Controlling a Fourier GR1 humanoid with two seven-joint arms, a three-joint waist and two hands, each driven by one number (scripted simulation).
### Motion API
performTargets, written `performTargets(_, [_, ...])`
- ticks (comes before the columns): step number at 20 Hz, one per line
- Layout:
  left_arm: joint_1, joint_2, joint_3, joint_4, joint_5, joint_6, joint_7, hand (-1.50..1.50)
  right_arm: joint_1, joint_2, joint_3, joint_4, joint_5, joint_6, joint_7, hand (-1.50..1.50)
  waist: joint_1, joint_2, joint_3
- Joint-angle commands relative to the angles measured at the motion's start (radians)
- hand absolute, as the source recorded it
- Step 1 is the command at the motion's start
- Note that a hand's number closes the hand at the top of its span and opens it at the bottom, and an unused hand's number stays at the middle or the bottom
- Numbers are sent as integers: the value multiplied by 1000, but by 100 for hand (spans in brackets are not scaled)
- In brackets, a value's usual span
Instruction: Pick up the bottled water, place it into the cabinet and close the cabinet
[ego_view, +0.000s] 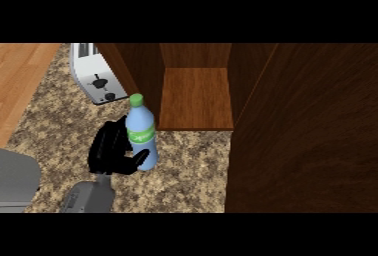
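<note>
In the head view, the left hand (112, 149) is sitting at the centre-left of the frame, its black fingers curling round the lower part of the bottled water (141, 134) and grasping it. The bottle is standing roughly upright, its green cap pointing toward the upper part of the frame and its green label showing above the fingers. It is hanging over the speckled bench (184, 170), just in front of the open cabinet (196, 95), whose wooden shelf is lying in the upper centre. The cabinet door (303, 135) is filling the right side of the frame. A white toaster (96, 75) is standing in the upper left, near the bottle's cap.
</note>
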Motion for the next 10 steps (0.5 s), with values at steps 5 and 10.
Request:
performTargets(5, [-156,-42,-141,-55,-63,289,60,150,1,2,25,3,9,-11,-14,-150,-8,1,0])
performTargets(10, [-334,-43,-126,44,-45,346,101,150,0,9,44,34,33,-21,-48,-150,-12,3,0])
